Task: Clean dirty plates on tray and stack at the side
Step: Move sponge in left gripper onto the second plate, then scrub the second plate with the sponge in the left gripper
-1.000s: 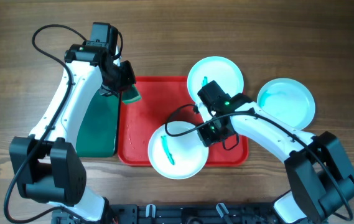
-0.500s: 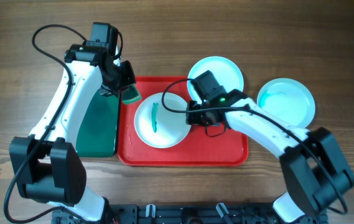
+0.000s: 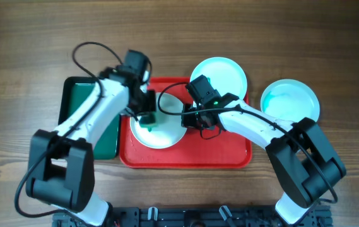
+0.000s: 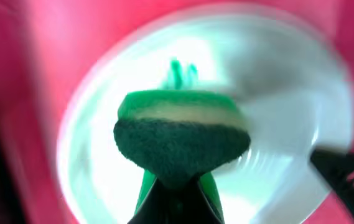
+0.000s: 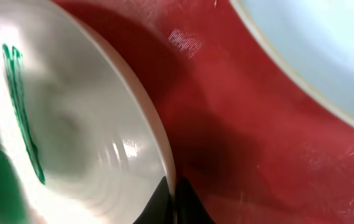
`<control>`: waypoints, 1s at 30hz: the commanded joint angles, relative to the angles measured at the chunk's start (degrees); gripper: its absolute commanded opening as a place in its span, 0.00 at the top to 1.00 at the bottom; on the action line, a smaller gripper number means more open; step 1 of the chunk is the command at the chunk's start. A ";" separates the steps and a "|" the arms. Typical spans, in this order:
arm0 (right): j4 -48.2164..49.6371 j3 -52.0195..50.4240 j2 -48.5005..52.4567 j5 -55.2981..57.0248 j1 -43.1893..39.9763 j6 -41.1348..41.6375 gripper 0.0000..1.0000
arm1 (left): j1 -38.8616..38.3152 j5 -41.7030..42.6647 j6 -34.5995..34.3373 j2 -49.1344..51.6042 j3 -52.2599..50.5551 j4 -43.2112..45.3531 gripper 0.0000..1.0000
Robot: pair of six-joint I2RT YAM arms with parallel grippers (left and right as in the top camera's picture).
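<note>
A white plate [image 3: 163, 129] with a teal streak lies on the left part of the red tray [image 3: 220, 154]. My left gripper [image 3: 146, 117] is shut on a green sponge [image 4: 180, 134] and holds it just above the plate's face [image 4: 276, 155]. My right gripper [image 3: 188, 118] is shut on the plate's right rim [image 5: 164, 168]. The teal streak [image 5: 21, 99] shows in the right wrist view. A second white plate [image 3: 220, 72] rests over the tray's back right corner. A third plate [image 3: 291, 102] with a faint teal smear lies on the table to the right.
A dark green tray [image 3: 84, 123] sits left of the red tray, partly under my left arm. The table [image 3: 330, 38] is brown wood.
My right gripper dragged the plate from the tray's front to its left middle. My left arm swung right from the green tray and brought the sponge over the plate.
</note>
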 commanded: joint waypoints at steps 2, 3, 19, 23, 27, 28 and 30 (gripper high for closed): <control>0.81 0.94 1.44 -1.77 0.09 -0.28 0.96 | -2.12 -6.49 2.75 -0.15 -8.17 4.94 0.96; 1.01 0.94 1.44 -2.16 0.09 -0.63 0.95 | -2.05 -9.44 2.75 -0.15 -9.84 6.01 0.96; 1.18 0.94 1.44 -2.43 0.09 -1.18 0.96 | -2.12 15.67 8.35 -0.07 -11.32 15.56 0.96; 1.18 0.94 1.44 -2.82 0.09 -1.75 0.96 | -1.97 8.07 4.02 -0.07 -11.32 20.35 0.96; 1.20 0.94 1.44 -2.82 0.09 -1.75 0.96 | -1.97 -6.23 -5.90 -0.07 -11.32 20.85 0.96; 1.20 0.94 1.44 -2.82 0.09 -1.77 0.96 | -1.97 -6.27 -6.78 -0.07 -11.32 19.26 0.96; 1.29 0.94 1.44 -2.82 0.09 -1.75 0.96 | -2.14 -4.13 -7.80 -0.07 -11.32 14.58 0.96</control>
